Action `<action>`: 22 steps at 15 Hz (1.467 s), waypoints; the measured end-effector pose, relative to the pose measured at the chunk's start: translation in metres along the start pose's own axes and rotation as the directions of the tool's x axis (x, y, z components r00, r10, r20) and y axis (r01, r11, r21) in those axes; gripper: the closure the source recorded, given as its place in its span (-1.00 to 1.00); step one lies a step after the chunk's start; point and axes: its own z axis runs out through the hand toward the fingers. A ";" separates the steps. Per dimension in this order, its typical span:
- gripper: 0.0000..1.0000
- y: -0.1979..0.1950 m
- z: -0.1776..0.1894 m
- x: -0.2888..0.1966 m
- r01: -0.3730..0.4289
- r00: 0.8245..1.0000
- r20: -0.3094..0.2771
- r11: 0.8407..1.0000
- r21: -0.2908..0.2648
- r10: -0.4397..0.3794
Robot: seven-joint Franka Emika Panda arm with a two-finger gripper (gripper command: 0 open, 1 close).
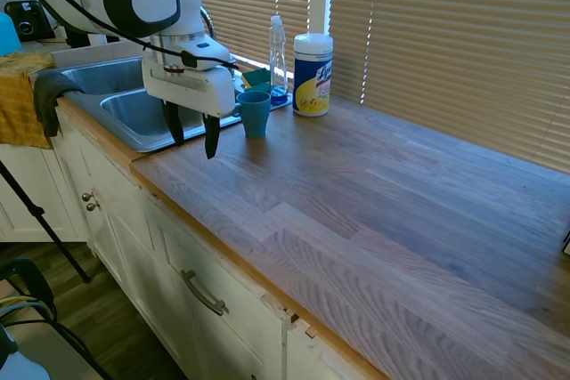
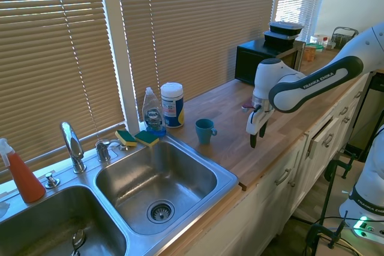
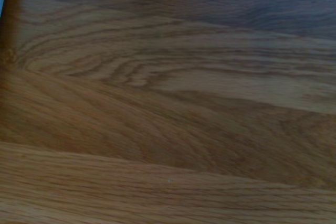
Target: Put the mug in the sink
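Open gripper (image 1: 191,133) hangs empty above the wooden countertop (image 1: 374,202), short of the mug.
The small teal mug (image 2: 205,130) stands upright beside the stainless steel double-basin sink (image 2: 207,202), near the white wipes canister (image 2: 172,104); a careless approach could topple it.

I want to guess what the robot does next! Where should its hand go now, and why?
Probably sideways toward the mug. The end effector hangs open and empty over bare counter, while the mug stands upright on the wood beside the sink, untouched. It has to reach the mug before it can lift it in.
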 end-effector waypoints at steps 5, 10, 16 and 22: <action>-1.00 -0.013 -0.020 0.005 0.008 1.000 -0.025 1.000 0.021 -0.008; -1.00 -0.057 -0.053 0.014 0.050 0.997 -0.060 0.997 0.064 -0.046; -1.00 -0.137 -0.065 0.039 0.045 0.996 -0.082 0.990 0.133 -0.035; -1.00 -0.190 -0.060 0.069 -0.009 0.995 -0.101 0.990 0.143 0.023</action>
